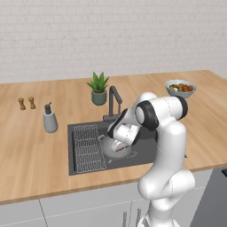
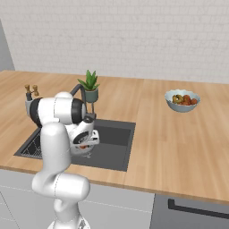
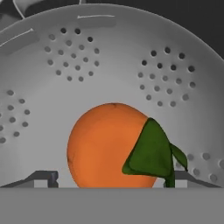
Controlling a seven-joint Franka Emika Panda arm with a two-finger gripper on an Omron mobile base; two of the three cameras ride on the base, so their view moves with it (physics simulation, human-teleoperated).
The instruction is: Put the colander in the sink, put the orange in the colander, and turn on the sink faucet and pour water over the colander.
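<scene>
In the hand view we look straight down onto the orange (image 3: 111, 146), which sits low in the middle of the frame with a dark green leaf (image 3: 151, 151) lying across its right side. The two finger tips of the gripper (image 3: 111, 178) show at the bottom edge, one at lower left (image 3: 43, 178) and one at lower right, well apart with the orange between them; we see the jaws standing wide and neither tip pressing the fruit. The orange rests on the pale, hole-dotted inner wall of the colander (image 3: 113, 61), whose rim curves across the top of the frame.

In the left base view we see the arm rising from the lower right, its upper link leaning left toward the middle of the frame and the wrist bent down so that the hand hangs just over the colander (image 1: 116, 148). The colander stands inside the sink (image 1: 146, 144), right of the wire rack (image 1: 88, 148). Behind the basin stands the sink faucet (image 1: 114, 103), with a soap dispenser (image 1: 50, 119) at its left and a potted plant (image 1: 99, 88) behind. Farther back at upper right is a fruit bowl (image 1: 181, 88), and at far left two small shakers (image 1: 26, 103).

In the right base view the arm fills the lower left, its hand dipping into the sink (image 2: 114, 138).
</scene>
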